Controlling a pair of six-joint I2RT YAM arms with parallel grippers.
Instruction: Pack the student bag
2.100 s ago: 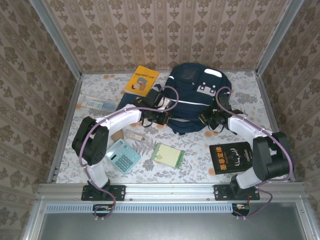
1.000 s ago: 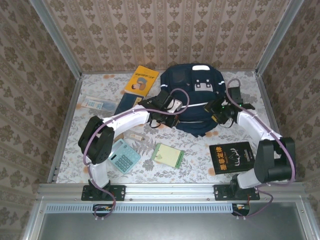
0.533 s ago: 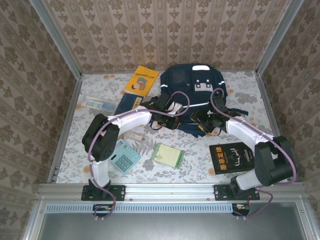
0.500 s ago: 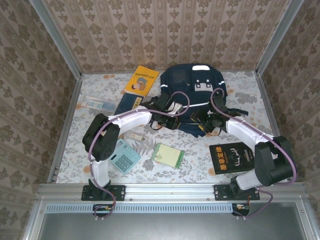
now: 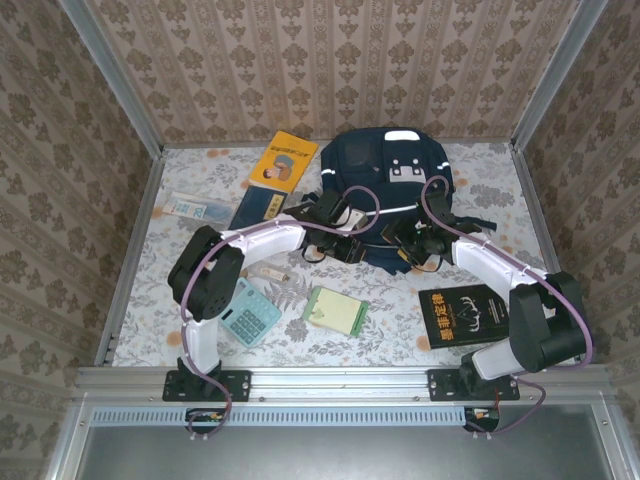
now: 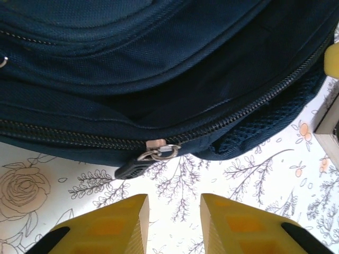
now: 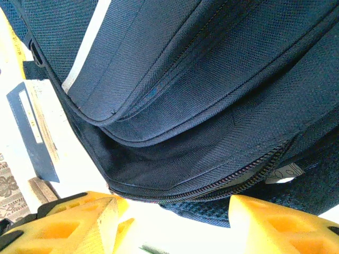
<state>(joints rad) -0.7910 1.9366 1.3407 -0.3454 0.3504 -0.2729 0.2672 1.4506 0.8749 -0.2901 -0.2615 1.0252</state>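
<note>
My left gripper (image 6: pixel 172 206) stands partly open, its yellow fingers (image 6: pixel 111 225) a modest gap apart with nothing between them but the flowered table (image 6: pixel 254 174). The student bag (image 6: pixel 159 63) lies just ahead of those fingertips, its zipper pull (image 6: pixel 139 166) hanging right in front of the gap, untouched. My right gripper (image 7: pixel 172 211) is spread wider and empty, the bag's zippered lower edge just ahead of it.
</note>
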